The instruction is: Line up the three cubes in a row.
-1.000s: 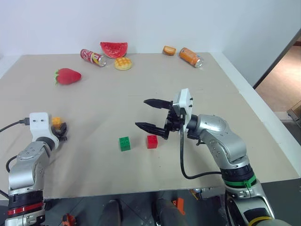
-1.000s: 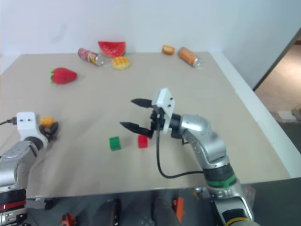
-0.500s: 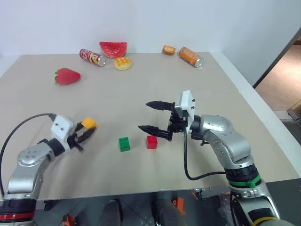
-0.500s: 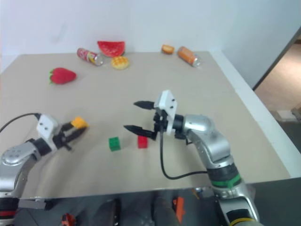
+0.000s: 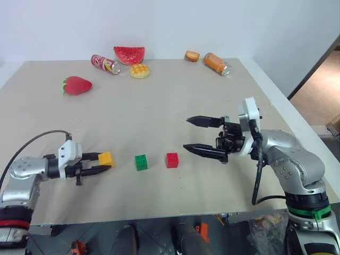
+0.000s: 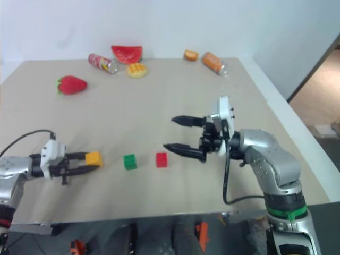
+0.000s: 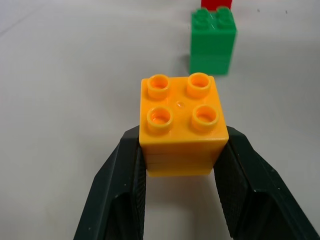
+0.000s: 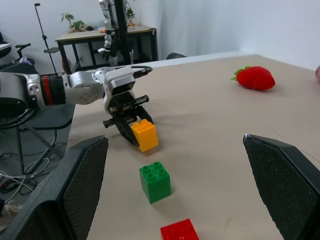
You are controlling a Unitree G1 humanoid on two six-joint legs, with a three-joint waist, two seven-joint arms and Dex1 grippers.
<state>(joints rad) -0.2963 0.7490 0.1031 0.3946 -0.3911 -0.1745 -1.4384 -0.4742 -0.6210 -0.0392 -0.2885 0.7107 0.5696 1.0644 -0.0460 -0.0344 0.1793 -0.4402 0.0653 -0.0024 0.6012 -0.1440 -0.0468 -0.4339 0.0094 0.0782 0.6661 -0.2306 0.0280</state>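
My left gripper is shut on the orange-yellow cube, studs up, low over the table. I cannot tell whether the cube touches the table. The green cube sits a short way to its right, and the red cube sits just beyond that, so the three lie roughly on one line. In the left wrist view the orange-yellow cube is clamped between the black fingers, with the green cube straight ahead. My right gripper hangs open to the right of the red cube, pointing left and holding nothing.
Along the table's far edge lie a strawberry, a red can, a watermelon slice, a round waffle toy, a small bun and an orange can. The table's right edge runs past my right arm.
My left gripper swung right with the orange-yellow cube and turned to point at the green cube. My right gripper pulled back to the right, away from the red cube, and stayed open.
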